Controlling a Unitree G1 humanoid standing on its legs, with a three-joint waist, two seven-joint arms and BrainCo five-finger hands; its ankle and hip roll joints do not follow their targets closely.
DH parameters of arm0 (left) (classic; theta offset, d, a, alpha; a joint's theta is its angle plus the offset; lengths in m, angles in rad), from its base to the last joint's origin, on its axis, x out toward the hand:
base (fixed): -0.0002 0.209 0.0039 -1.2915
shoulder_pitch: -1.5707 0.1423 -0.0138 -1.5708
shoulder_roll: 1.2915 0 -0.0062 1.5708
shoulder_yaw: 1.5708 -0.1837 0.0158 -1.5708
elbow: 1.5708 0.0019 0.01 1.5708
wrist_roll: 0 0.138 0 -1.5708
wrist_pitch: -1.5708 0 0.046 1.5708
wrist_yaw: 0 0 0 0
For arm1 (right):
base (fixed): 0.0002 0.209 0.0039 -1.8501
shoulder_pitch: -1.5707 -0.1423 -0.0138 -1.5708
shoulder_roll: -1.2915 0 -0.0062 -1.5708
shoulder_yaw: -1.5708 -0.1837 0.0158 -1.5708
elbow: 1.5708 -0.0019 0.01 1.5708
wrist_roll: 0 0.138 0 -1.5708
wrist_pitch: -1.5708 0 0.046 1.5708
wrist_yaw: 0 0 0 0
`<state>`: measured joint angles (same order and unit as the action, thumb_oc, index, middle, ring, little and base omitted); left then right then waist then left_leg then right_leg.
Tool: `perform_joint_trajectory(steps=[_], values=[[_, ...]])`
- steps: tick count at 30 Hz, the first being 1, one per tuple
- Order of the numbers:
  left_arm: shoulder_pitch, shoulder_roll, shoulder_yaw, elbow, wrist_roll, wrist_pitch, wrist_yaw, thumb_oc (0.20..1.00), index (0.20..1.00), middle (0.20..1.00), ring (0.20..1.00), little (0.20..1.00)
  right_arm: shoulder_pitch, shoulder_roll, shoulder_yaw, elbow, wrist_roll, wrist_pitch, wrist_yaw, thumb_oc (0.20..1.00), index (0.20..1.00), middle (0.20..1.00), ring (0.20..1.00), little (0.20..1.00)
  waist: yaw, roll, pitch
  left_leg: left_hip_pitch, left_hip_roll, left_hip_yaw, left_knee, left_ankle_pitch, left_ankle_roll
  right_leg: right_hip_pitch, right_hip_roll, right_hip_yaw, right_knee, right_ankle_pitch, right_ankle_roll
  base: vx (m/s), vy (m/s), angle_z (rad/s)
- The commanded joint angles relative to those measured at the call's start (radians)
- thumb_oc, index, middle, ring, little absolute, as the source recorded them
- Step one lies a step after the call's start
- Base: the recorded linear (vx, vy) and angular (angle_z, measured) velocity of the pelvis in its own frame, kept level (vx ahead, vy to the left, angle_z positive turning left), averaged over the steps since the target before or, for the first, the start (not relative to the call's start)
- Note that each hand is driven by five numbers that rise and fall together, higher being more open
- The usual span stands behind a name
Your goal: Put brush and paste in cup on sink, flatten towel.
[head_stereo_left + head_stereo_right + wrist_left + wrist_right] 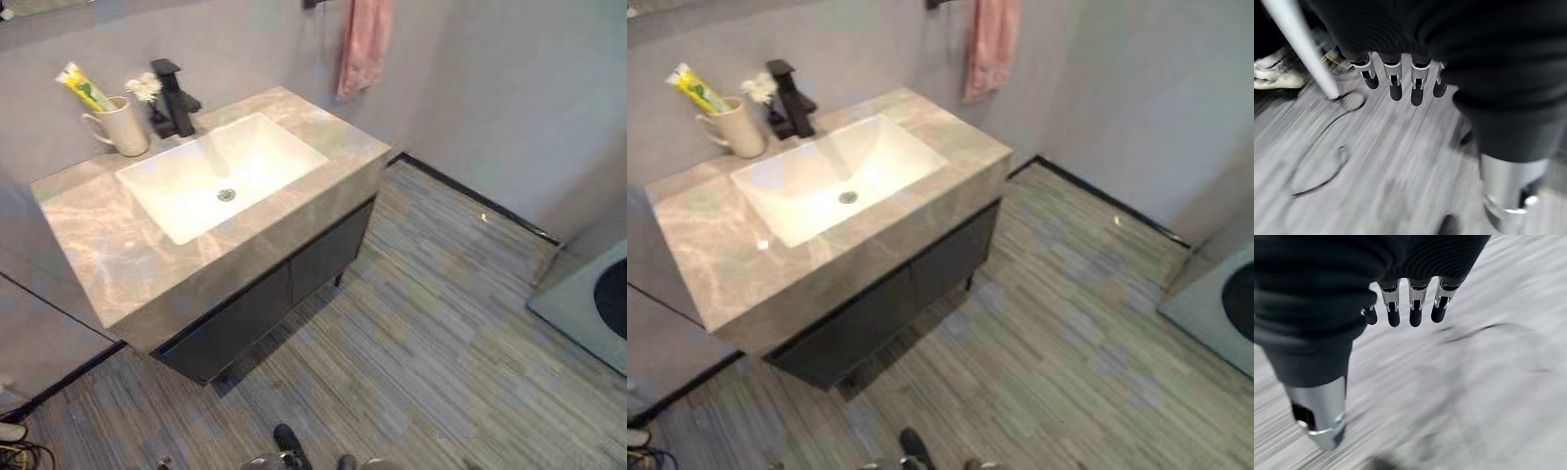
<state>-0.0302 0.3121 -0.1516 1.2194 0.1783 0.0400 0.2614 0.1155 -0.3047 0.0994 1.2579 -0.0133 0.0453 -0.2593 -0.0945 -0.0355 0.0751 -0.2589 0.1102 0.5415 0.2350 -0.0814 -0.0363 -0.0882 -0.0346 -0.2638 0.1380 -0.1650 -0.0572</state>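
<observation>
From where I sit, the cup (121, 125) stands at the back corner of the sink counter (118, 259), just beside the black tap (174, 98), and a yellow-and-green tube of paste (84, 88) already pokes out of its top. I cannot make out a brush in there with any certainty (something pale sits between cup and tap, too small to name). So I judge the cup part at least partly done.

The pink towel (363, 41) hangs from a rail on the wall behind the counter's far end. It looks bunched and narrow rather than spread, so I take the flattening as not yet done.

Both arms hang low, well apart from the counter. In its wrist view my left hand (1396, 78) points down at the striped floor (1376, 156), fingers straight and relaxed, holding nothing. My right hand (1410, 303) shows the same pose in its own view: fingers loose, empty, floor beneath.
</observation>
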Motion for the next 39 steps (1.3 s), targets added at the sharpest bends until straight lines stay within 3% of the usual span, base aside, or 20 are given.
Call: perform_joint_trajectory(steps=[1,2,4,8,9,10,11,14,19,20,22,24,30,31,34,37,39], values=[[-0.056,-0.004,-0.049,-0.022,0.014,-0.024,0.034,1.0,1.0,1.0,1.0,1.0,-0.095,-0.081,-0.01,0.014,0.007,-0.02,-0.032,1.0,1.0,1.0,1.0,1.0,0.014,0.021,0.088,0.117,-0.001,-0.176,-0.028,0.039,-0.02,0.088,-0.005,0.072,-0.128,0.087,0.166,-0.03,-0.153,-0.88],[-0.063,-0.007,-0.058,-0.028,0.002,-0.029,0.046,1.0,1.0,1.0,1.0,1.0,-0.106,-0.091,-0.006,0.025,0.007,-0.022,-0.033,1.0,1.0,1.0,1.0,1.0,0.034,0.017,0.098,0.091,-0.038,-0.297,-0.013,0.061,-0.01,0.072,0.005,0.107,-0.119,0.105,0.152,-0.04,-0.138,-0.64],[-0.084,-0.009,-0.085,-0.027,-0.002,-0.033,0.05,1.0,1.0,1.0,1.0,1.0,-0.119,-0.1,-0.003,0.03,0.017,-0.029,-0.037,1.0,1.0,1.0,1.0,1.0,0.052,0.009,0.106,0.065,-0.096,-0.468,0.009,0.047,-0.007,0.066,0.021,0.175,-0.107,0.109,0.145,0.03,-0.104,-1.2],[-0.094,-0.018,-0.118,-0.008,0.018,-0.033,0.037,1.0,1.0,1.0,1.0,1.0,-0.146,-0.116,-0.005,0.025,0.039,-0.041,-0.039,1.0,1.0,1.0,1.0,1.0,0.062,0.012,0.096,0.038,-0.197,-0.67,0.009,0.027,0.009,0.06,0.053,0.303,-0.116,0.124,0.137,0.1,0.003,-1.07],[-0.095,-0.019,-0.118,-0.007,0.018,-0.034,0.037,1.0,1.0,1.0,1.0,1.0,-0.146,-0.116,-0.005,0.025,0.039,-0.041,-0.039,1.0,1.0,1.0,1.0,1.0,0.063,0.011,0.097,0.041,-0.197,-0.669,0.007,0.027,0.01,0.061,0.053,0.304,-0.116,0.123,0.137,0.12,0.105,-1.05],[-0.091,-0.025,-0.129,0.004,0.033,-0.034,0.037,1.0,1.0,1.0,1.0,1.0,-0.159,-0.122,0.003,0.01,0.038,-0.048,-0.043,1.0,1.0,1.0,1.0,1.0,0.074,0.025,0.097,0.02,-0.255,-0.776,-0.034,0.06,0.007,0.062,0.077,0.384,-0.119,0.128,0.142,0.12,0.112,-0.74],[-0.092,-0.026,-0.136,0.012,0.044,-0.03,0.029,1.0,1.0,1.0,1.0,1.0,-0.169,-0.124,0.011,-0.001,0.031,-0.05,-0.04,1.0,1.0,1.0,1.0,1.0,0.073,0.032,0.095,0.005,-0.264,-0.794,-0.049,0.078,0.001,0.058,0.086,0.415,-0.119,0.127,0.144,0.15,0.147,-1.24],[-0.084,-0.029,-0.139,0.025,0.069,-0.027,0.025,1.0,1.0,1.0,1.0,1.0,-0.171,-0.117,0.033,-0.038,0.015,-0.054,-0.027,1.0,1.0,1.0,1.0,1.0,0.068,0.046,0.093,0.041,-0.238,-0.744,-0.093,0.076,0.016,0.054,0.096,0.484,-0.113,0.125,0.155,0.06,0.127,-1.51],[-0.077,-0.033,-0.141,0.026,0.094,-0.026,0.014,1.0,1.0,1.0,1.0,1.0,-0.159,-0.093,-0.011,-0.035,0.09,-0.057,-0.001,1.0,1.0,1.0,1.0,1.0,0.044,0.055,0.081,0.094,-0.217,-0.639,-0.167,0.069,0.035,0.02,0.089,0.517,-0.108,0.136,0.177,0.04,0.175,-0.66],[-0.075,-0.026,-0.137,0.021,0.091,-0.026,0.012,1.0,1.0,1.0,1.0,1.0,-0.169,-0.084,0.003,-0.035,0.075,-0.056,0.007,1.0,1.0,1.0,1.0,1.0,0.061,0.051,0.09,0.106,-0.199,-0.593,-0.177,0.062,0.039,0.002,0.076,0.456,-0.082,0.128,0.182,-0.03,0.097,-0.86],[-0.071,-0.005,-0.11,0.014,0.072,-0.025,0.016,1.0,1.0,1.0,1.0,1.0,-0.189,-0.072,0.04,-0.033,0.029,-0.05,0.01,1.0,1.0,1.0,1.0,1.0,0.11,0.046,0.091,0.11,-0.143,-0.501,-0.199,0.065,0.023,-0.011,-0.015,0.134,-0.053,0.104,0.179,-0.07,0.007,-1.45],[-0.07,0.005,-0.085,0.017,0.047,-0.024,0.013,1.0,1.0,1.0,1.0,1.0,-0.197,-0.065,0.054,-0.027,0.013,-0.046,0.02,1.0,1.0,1.0,1.0,1.0,0.11,0.033,0.082,0.13,-0.136,-0.463,-0.215,0.07,0.021,0.0,-0.035,0.07,-0.072,0.122,0.186,0.02,0.009,-2.24],[-0.077,0.012,-0.059,0.041,0.02,-0.021,0.009,1.0,1.0,1.0,1.0,1.0,-0.2,-0.06,0.048,-0.006,0.008,-0.035,0.031,1.0,1.0,1.0,1.0,1.0,0.109,0.023,0.069,0.159,-0.132,-0.422,-0.226,0.064,0.023,-0.005,-0.054,0.056,-0.103,0.161,0.196,0.04,-0.022,-0.34],[-0.081,0.011,-0.07,0.046,0.038,-0.018,-0.004,1.0,1.0,1.0,1.0,1.0,-0.184,-0.064,0.041,0.007,0.013,-0.03,0.043,1.0,1.0,1.0,1.0,1.0,0.089,0.022,0.06,0.186,-0.128,-0.416,-0.225,0.054,0.022,0.011,-0.042,0.094,-0.124,0.16,0.184,0.12,-0.127,-0.14],[-0.082,0.003,-0.061,0.049,0.022,-0.02,-0.006,1.0,1.0,1.0,1.0,1.0,-0.175,-0.07,0.033,0.029,0.019,-0.027,0.053,1.0,1.0,1.0,1.0,1.0,0.086,0.022,0.058,0.195,-0.125,-0.423,-0.217,0.047,0.018,0.023,-0.033,0.095,-0.135,0.157,0.178,0.08,-0.145,-0.06],[-0.087,-0.011,-0.056,0.029,-0.035,-0.029,-0.012,1.0,1.0,1.0,1.0,1.0,-0.162,-0.074,0.015,0.045,0.055,-0.028,0.066,1.0,1.0,1.0,1.0,1.0,0.08,0.026,0.065,0.185,-0.114,-0.443,-0.158,0.032,0.005,0.037,-0.015,0.099,-0.139,0.143,0.158,0.05,-0.191,0.09],[-0.093,-0.017,-0.045,0.027,-0.067,-0.031,-0.017,1.0,1.0,1.0,1.0,1.0,-0.16,-0.08,0.004,0.045,0.076,-0.03,0.074,1.0,1.0,1.0,1.0,1.0,0.08,0.023,0.083,0.147,-0.112,-0.447,-0.047,0.025,-0.01,0.05,-0.012,0.095,-0.143,0.136,0.149,0.0,-0.174,0.35]])
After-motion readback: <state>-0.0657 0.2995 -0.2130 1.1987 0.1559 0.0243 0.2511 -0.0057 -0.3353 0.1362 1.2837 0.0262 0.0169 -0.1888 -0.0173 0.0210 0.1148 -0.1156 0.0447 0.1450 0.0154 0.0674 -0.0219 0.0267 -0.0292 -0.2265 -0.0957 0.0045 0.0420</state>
